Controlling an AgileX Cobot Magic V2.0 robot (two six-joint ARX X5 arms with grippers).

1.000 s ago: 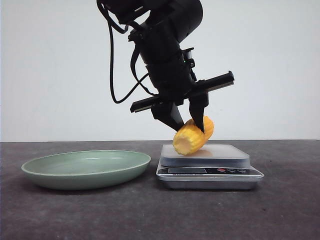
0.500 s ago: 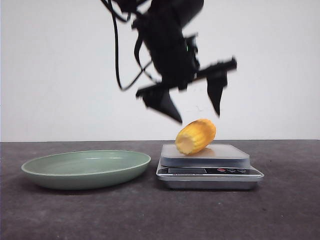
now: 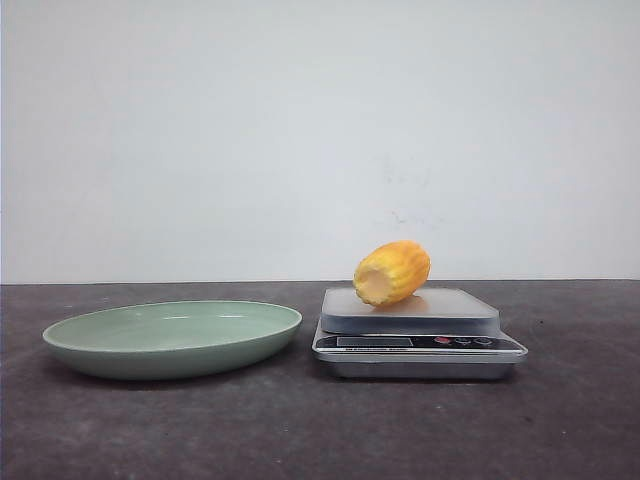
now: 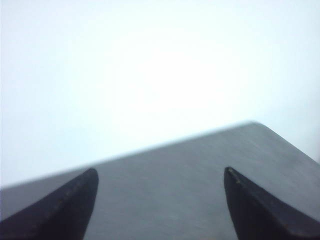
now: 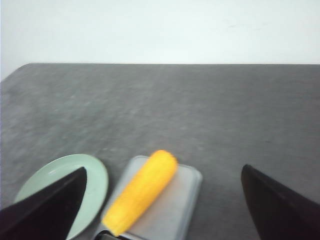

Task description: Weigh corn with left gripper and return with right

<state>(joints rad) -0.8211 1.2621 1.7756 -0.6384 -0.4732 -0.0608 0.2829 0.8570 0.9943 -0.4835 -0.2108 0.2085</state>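
The yellow-orange corn (image 3: 391, 272) lies on its side on the grey platform of a small kitchen scale (image 3: 415, 345), its pale cut end facing me; no gripper touches it. It also shows in the right wrist view (image 5: 141, 191) on the scale (image 5: 175, 215). No arm is in the front view. My left gripper (image 4: 160, 175) is open and empty, looking at bare table and wall. My right gripper (image 5: 162, 172) is open and empty, high above the corn and scale.
A shallow green plate (image 3: 90, 340) sits on the dark table left of the scale; it also shows in the right wrist view (image 5: 97, 175). A white wall stands behind the table.
The left gripper opened, let go of the corn on the scale, rose and left the front view. The corn settled on the platform.
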